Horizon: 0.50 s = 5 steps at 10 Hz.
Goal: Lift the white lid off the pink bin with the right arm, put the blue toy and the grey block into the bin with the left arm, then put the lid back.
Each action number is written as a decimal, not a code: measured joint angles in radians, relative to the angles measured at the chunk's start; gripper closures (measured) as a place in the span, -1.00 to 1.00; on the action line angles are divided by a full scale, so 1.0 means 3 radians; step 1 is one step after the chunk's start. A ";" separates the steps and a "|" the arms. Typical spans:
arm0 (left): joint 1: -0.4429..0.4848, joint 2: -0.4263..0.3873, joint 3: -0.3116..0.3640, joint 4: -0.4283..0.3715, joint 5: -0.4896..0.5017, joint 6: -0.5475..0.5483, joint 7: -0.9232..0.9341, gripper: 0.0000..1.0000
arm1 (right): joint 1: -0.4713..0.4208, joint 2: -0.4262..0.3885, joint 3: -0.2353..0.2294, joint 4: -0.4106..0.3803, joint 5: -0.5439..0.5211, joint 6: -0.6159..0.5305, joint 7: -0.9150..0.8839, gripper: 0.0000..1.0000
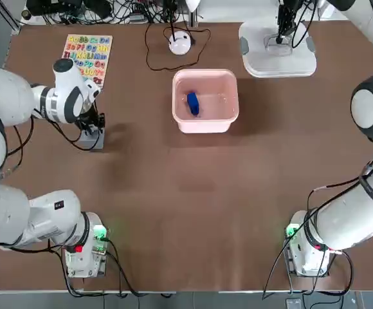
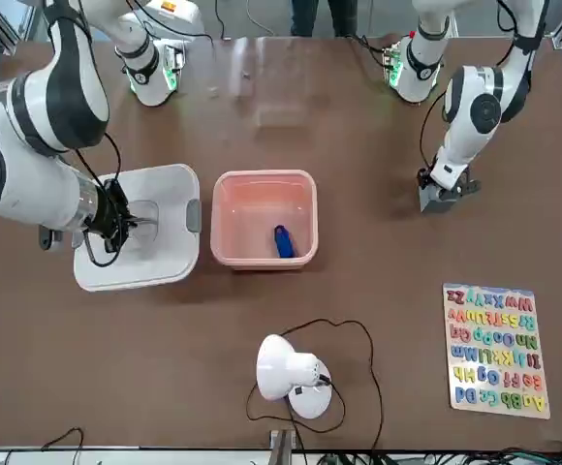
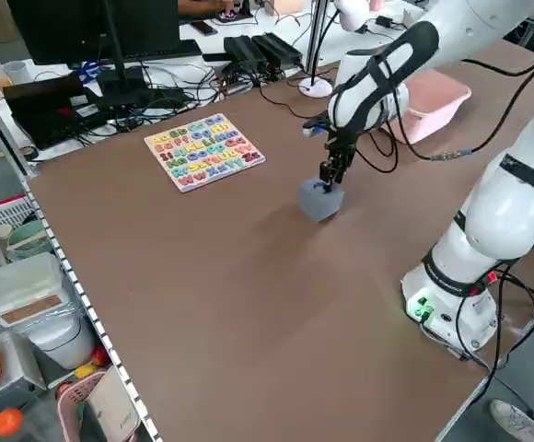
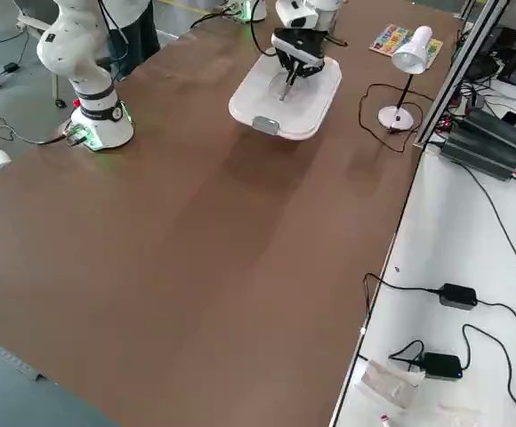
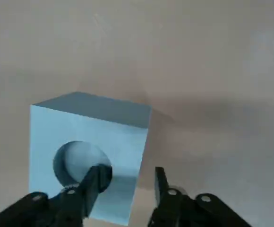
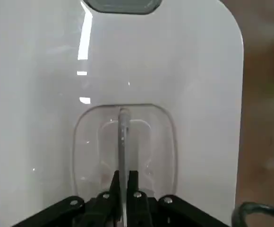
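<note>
From overhead, the pale pink square plastic bin [image 1: 206, 101] stands open mid-tabletop [image 1: 193, 193] with the small bright blue plastic toy [image 1: 192, 103] already inside, its long axis running away from the robot. The square white plastic lid [image 1: 278, 51] lies just beside the bin at the far right, with the right pincer [image 1: 280, 37] on its recessed handle. The left pincer [image 1: 94, 126] hangs over the small grey cube with a round hole [image 1: 95, 138], well apart from the bin on the left.

Across the table, the front camera shows the same: the left pincer [image 2: 443, 184] is down on the cube [image 2: 440, 197], and the blue toy [image 2: 282, 241] lies in the bin [image 2: 264, 219].

From the left side, the cube [image 3: 321, 199] sits flat on the tabletop, hole upward; being a cube, it has no long axis.

At the left wrist, the left pincer [image 5: 126, 182] is partly closed, one finger [image 5: 95, 182] in the hole and the other outside the wall. My judgement: the grip is not yet firm, so pinch that wall fully and lift straight before carrying.

At the right wrist, the right pincer [image 6: 123, 182] is clamped on the lid's handle rib.
</note>
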 joint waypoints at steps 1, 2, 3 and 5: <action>0.0005 0.0010 0.0000 0.0005 0.0026 0.0003 0.0000 0.07 | 0.0000 0.0000 0.0000 0.0000 0.0000 0.0000 0.0000 0.86; 0.0021 0.0011 0.0000 0.0009 0.0037 0.0004 0.0000 0.29 | 0.0000 0.0000 0.0000 0.0000 0.0000 0.0000 0.0000 0.86; 0.0041 0.0011 0.0000 0.0013 0.0040 0.0007 0.0000 0.40 | 0.0000 0.0000 0.0000 0.0000 0.0000 0.0000 0.0000 0.86; 0.0063 0.0005 0.0000 0.0075 0.0042 -0.0036 0.0001 0.49 | 0.0000 0.0000 -0.0001 0.0000 -0.0002 0.0000 0.0000 0.86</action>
